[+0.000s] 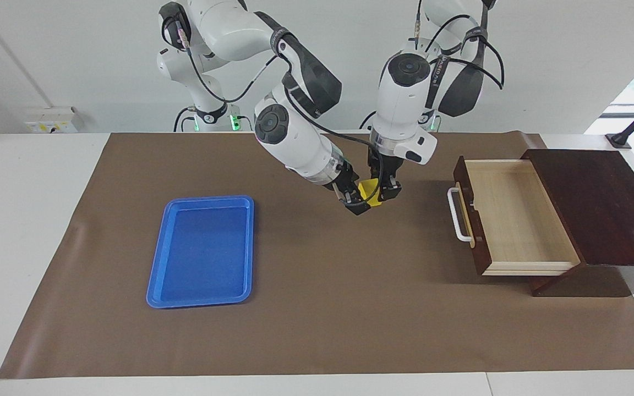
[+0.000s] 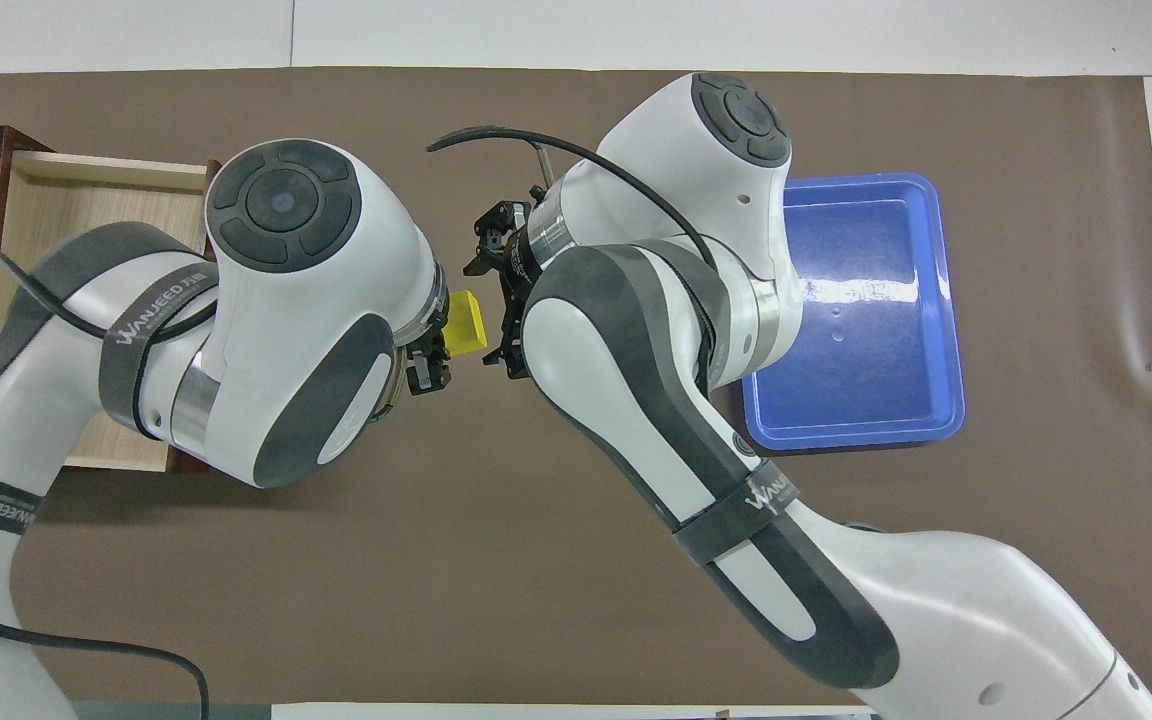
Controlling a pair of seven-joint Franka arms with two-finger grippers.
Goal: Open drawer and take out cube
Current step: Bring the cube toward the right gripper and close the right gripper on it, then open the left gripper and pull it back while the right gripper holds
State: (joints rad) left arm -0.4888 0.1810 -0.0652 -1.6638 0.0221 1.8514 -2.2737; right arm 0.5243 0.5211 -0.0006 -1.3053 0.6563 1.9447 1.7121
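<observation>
Left pincer [image 1: 381, 190] grips the cube [image 1: 371, 192] over the mat; right pincer [image 1: 353, 199] brackets it, open.

A: What lies on the table [image 1: 31, 231]?
B: A brown mat [image 1: 317, 308] covers most of it, and a flat blue tray [image 1: 202, 251] sits on the mat, toward the right arm's end.
A: And off the mat?
B: A white wall socket [image 1: 52, 120] sits just past the mat's corner nearest the robots, at that same end.
</observation>
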